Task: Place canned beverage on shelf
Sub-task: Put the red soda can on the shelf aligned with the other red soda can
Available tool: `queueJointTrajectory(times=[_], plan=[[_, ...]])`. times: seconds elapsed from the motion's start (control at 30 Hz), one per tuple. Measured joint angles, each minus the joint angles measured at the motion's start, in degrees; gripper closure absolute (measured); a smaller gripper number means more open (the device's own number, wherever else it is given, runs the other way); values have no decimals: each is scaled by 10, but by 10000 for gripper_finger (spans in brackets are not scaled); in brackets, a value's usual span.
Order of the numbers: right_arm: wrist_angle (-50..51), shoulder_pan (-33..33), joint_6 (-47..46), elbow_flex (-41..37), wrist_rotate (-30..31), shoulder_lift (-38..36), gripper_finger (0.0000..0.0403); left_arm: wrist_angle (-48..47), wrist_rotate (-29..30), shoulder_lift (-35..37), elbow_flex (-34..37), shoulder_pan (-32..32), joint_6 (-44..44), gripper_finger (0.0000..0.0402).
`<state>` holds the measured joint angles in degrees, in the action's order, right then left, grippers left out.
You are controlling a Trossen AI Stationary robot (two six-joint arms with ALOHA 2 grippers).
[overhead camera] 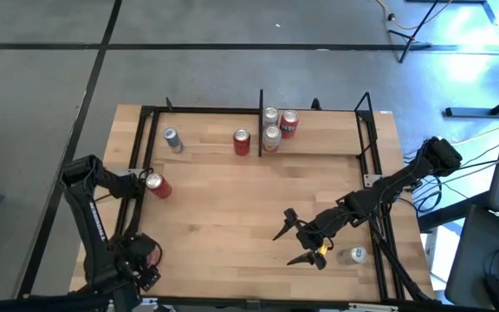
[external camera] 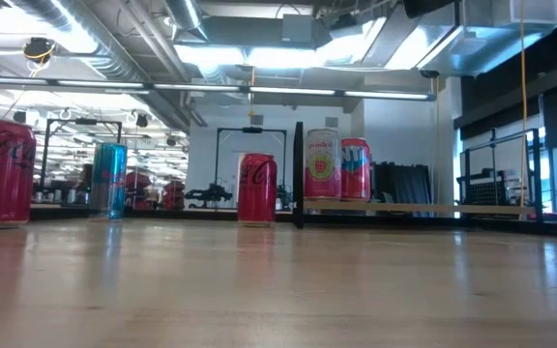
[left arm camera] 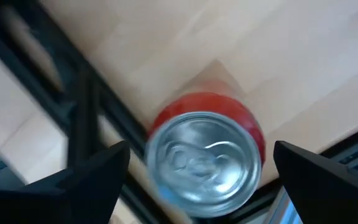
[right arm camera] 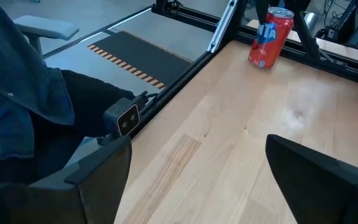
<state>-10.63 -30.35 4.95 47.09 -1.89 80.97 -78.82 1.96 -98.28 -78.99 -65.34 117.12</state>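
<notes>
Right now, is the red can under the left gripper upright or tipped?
Upright: the left wrist view looks straight down on the red can's silver lid, and the open left gripper hangs above it with a finger on either side.

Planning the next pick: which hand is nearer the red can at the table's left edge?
Left. The left hand sits near-side of the red can; the right hand is across the table.

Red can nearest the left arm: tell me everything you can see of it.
The red can stands upright on the light wood table, beside the black frame at its left edge. It looks like metal, with a red body carrying white lettering on a blue patch and a silver top with a pull tab. The left tool hangs above it, open, with a finger on each side and no visible contact.
</notes>
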Motion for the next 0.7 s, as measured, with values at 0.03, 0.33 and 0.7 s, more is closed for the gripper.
queueJointTrajectory(times=[0.03,0.33,0.7], plan=[[0,0,0,0,0,0,49,19,0,0,9,0,-5,17],[-1,0,0,0,0,0,49,105,-6,0,71,0,-10,43],[-1,0,0,0,44,0,49,123,-27,2,74,39,-74,143]])
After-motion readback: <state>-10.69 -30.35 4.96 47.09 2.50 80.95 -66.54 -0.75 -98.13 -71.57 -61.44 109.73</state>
